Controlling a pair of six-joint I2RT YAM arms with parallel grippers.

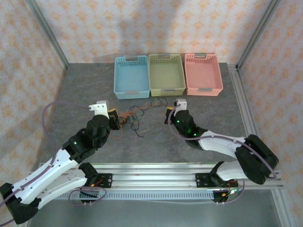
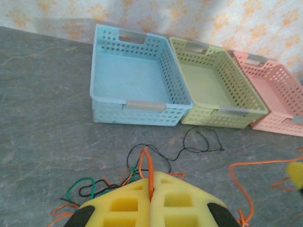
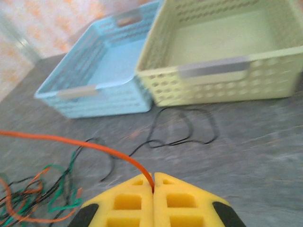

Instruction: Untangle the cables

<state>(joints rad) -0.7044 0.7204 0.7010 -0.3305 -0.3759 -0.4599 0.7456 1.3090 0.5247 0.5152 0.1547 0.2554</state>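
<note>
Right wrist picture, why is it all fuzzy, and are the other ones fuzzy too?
Right wrist view: blurry, the green basket and blue basket look smeared; left wrist view: crisp, the orange cable sharp; top view: evenly lit, no glare.

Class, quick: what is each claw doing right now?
Left claw: shut on a thin flexible orange wire.
Right claw: shut on a thin orange wire too.

No legible text or labels anywhere

Matt perforated plastic baskets [image 2: 142, 105], mottled stone-look table [image 2: 42, 118], spongy yellow foam end effector pads [image 2: 180, 201]
</note>
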